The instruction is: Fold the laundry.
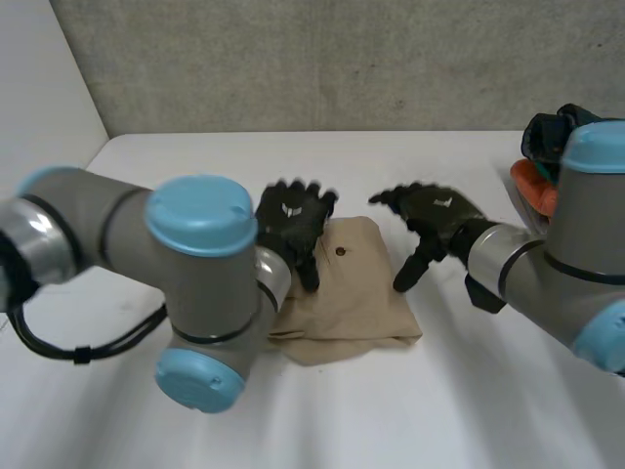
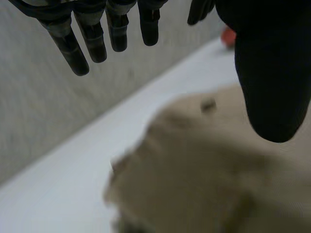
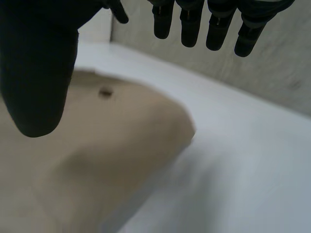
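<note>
A folded tan garment (image 1: 352, 293) with a small dark button lies in the middle of the white table (image 1: 439, 410). My left hand (image 1: 291, 223) hovers over its far left part, fingers straight, holding nothing. My right hand (image 1: 435, 217) hangs just beyond the garment's far right corner, fingers spread and empty. In the left wrist view the tan garment (image 2: 214, 174) lies below the straight fingers (image 2: 92, 39) and the thumb (image 2: 272, 82). In the right wrist view the garment (image 3: 97, 155) lies under the thumb (image 3: 39, 73), with the fingertips (image 3: 194, 29) above the bare table.
At the table's far right edge sits a pile of other laundry, orange (image 1: 532, 188) and dark (image 1: 552, 132) pieces. A grey wall (image 1: 342, 59) runs behind the table. My left arm's elbow (image 1: 200, 293) stands over the garment's near left side.
</note>
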Controlling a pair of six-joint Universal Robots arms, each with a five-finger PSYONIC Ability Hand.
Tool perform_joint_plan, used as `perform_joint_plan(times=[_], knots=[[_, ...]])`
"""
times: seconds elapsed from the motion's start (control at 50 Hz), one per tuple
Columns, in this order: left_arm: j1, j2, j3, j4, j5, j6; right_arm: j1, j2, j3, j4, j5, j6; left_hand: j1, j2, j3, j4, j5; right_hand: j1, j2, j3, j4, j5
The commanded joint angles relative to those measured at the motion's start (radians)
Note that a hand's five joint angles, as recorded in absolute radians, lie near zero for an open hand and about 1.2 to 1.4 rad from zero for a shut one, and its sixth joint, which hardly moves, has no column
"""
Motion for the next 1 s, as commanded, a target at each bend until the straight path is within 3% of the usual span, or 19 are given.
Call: perform_joint_plan(times=[0.02,0.22,0.46,0.54,0.64,0.72,1.0], knots=[[0.015,-0.074,-0.021,-0.062,-0.103,0.007,0.009,0.215,-0.107,0.058,-0.052,-0.093,0.003,-0.013,-0.019,-0.010,-0.034,-0.048,-0.032,-0.030,-0.031,-0.048],[0.073,-0.091,-0.032,-0.096,-0.055,0.040,0.020,0.264,-0.137,0.054,0.057,-0.225,0.044,0.028,0.022,0.031,0.007,-0.048,-0.032,-0.030,-0.031,-0.048],[0.090,0.160,0.009,-0.086,0.158,0.040,0.092,-0.048,0.069,-0.099,0.149,-0.227,0.032,0.016,0.011,0.019,-0.005,-0.048,-0.032,-0.030,-0.031,-0.048],[0.098,0.193,0.061,-0.093,0.287,0.038,0.151,-0.092,0.206,-0.202,0.199,-0.242,0.038,0.022,0.016,0.025,0.001,-0.048,-0.032,-0.030,-0.031,-0.048],[0.111,0.197,0.112,-0.183,0.542,0.032,0.259,-0.081,0.367,-0.397,0.258,-0.244,0.038,0.022,0.017,0.025,0.001,-0.048,-0.032,-0.030,-0.031,-0.048],[0.128,0.196,0.123,-0.269,0.676,0.030,0.288,-0.001,0.425,-0.524,0.272,-0.251,0.038,0.022,0.016,0.025,0.001,-0.048,-0.032,-0.030,-0.031,-0.048],[0.130,0.189,0.109,-0.268,0.660,0.026,0.287,0.163,0.335,-0.715,0.278,-0.324,0.035,0.019,0.014,0.022,-0.002,-0.042,-0.025,-0.023,-0.024,-0.042]])
